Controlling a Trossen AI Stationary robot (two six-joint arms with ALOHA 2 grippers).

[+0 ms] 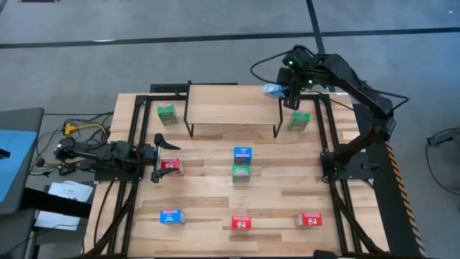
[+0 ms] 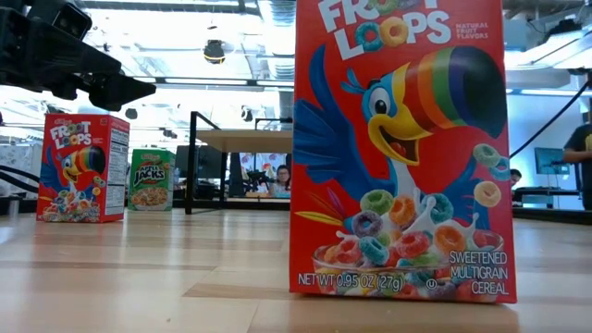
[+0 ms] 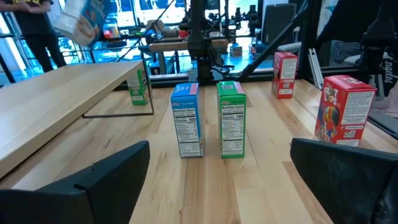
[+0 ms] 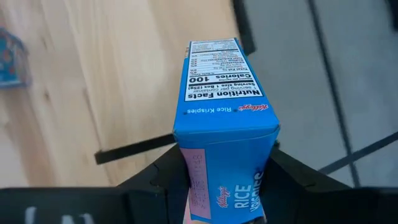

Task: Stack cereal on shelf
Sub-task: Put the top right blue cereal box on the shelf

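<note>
Right gripper (image 1: 277,91) jaws clamp a blue box (image 4: 224,134) above the shelf's (image 1: 230,106) right end; left gripper (image 1: 159,160) jaws apart, near the surface's left edge.

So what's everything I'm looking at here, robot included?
shelf: one, light wood on black legs, far side of the table.
table: one, wooden slats.
green cereal boxes: three; one at each end of the shelf, one mid-table.
red cereal boxes: three; two along the near edge, one beside the left gripper.
blue cereal boxes: three; one mid-table behind a green one, one near-left, one held in the air.
cables: yellow, off the table's left side.
left gripper: dark, open, raised over the table's left.
right gripper: dark, shut on a blue box above the shelf's right end.
</note>
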